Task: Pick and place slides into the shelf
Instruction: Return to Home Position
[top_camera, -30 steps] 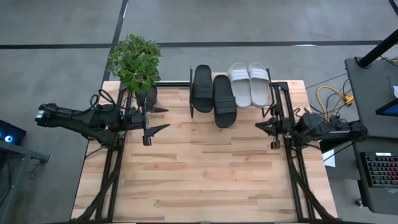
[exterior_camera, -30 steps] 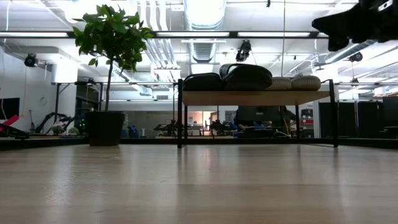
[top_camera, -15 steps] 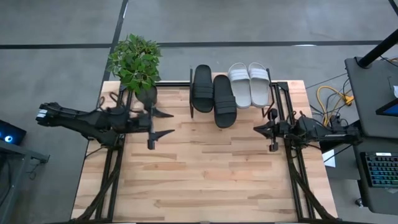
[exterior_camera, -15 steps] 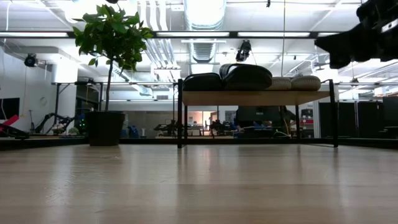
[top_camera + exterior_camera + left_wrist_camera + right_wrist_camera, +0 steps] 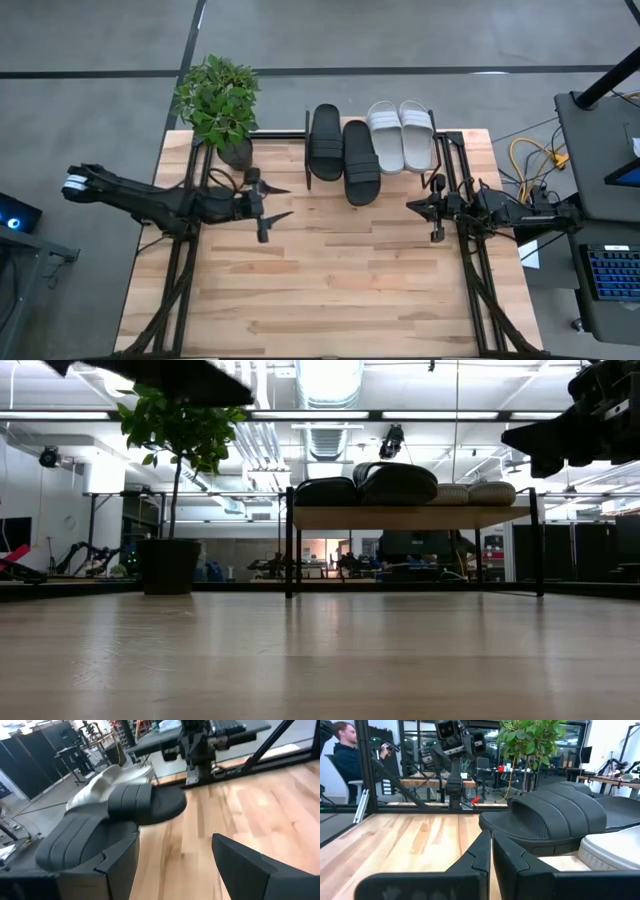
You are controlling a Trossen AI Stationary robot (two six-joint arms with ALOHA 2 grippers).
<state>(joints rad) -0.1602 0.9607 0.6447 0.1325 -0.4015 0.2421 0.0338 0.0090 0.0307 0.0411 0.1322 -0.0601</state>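
Atop shelf (image 5: 410, 517): four slides (image 5: 361, 165); left end effector (image 5: 286, 201) spread.

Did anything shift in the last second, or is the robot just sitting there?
The left gripper slid across the table toward the middle, fingers open and empty. The right gripper crept slightly inward and dipped lower, fingers shut. Nothing was grabbed or released. The four slides on the shelf and the plant stayed put.

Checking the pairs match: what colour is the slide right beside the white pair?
Black; the slide shows best in the high view, from above.
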